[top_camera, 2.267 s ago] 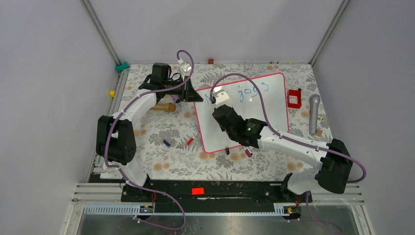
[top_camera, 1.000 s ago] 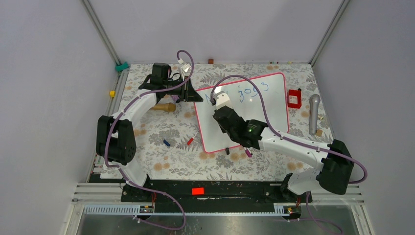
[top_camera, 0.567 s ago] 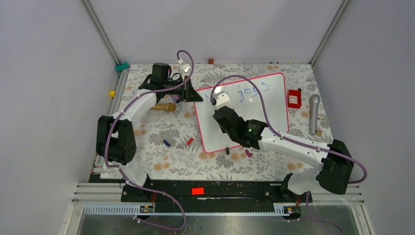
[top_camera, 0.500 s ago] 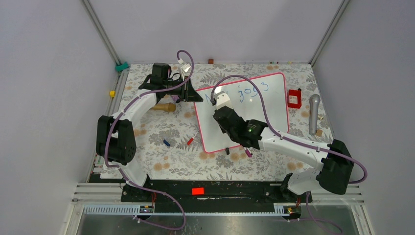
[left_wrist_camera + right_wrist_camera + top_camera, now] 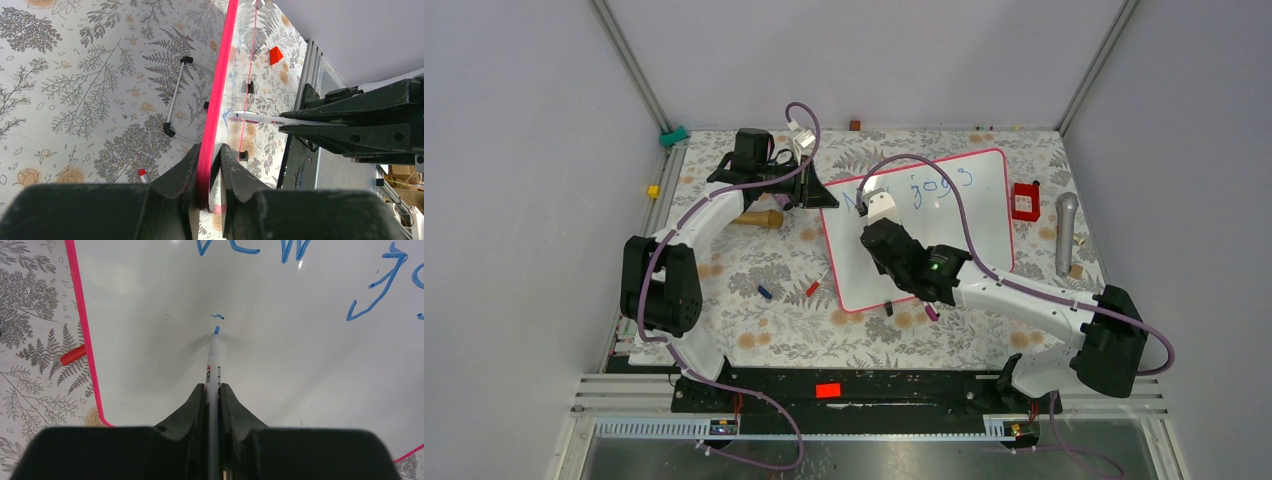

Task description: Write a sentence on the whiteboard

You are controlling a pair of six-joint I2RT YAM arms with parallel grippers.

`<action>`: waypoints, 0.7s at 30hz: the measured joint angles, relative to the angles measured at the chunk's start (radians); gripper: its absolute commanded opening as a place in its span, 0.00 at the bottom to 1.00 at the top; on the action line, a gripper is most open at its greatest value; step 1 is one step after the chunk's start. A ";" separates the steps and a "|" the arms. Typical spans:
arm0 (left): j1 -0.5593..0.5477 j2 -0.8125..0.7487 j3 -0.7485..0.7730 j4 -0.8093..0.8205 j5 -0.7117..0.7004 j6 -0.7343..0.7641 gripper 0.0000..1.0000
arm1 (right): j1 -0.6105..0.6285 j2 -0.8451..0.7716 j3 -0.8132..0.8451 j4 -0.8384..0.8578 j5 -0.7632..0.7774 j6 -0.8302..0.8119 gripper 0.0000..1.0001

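Observation:
The whiteboard (image 5: 964, 215) with its pink-red frame lies at the table's back centre. My left gripper (image 5: 816, 192) is shut on its left edge; the left wrist view shows the frame (image 5: 216, 107) pinched between my fingers. My right gripper (image 5: 876, 215) is shut on a white marker (image 5: 212, 365) with a blue tip. The tip touches the board (image 5: 300, 355) just below a small blue dot. Blue writing "New jogs" (image 5: 924, 188) runs along the top line; parts of it show in the right wrist view (image 5: 235, 247).
A red box (image 5: 1025, 201) and a grey microphone (image 5: 1065, 232) lie right of the board. A wooden piece (image 5: 759, 219) lies left of it. A red cap (image 5: 812, 289), a blue cap (image 5: 764, 292) and small clips sit near the board's front left corner.
The right gripper with the marker has shifted very slightly over the board's left part. The left arm has not moved.

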 measured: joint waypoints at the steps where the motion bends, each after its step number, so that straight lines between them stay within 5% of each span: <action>1: 0.000 0.000 0.000 0.000 0.000 0.000 0.12 | 0.000 -0.001 -0.001 -0.004 -0.003 0.003 0.00; 21: 0.000 0.000 0.000 -0.002 0.000 0.007 0.12 | 0.003 -0.014 -0.024 -0.048 -0.039 0.036 0.00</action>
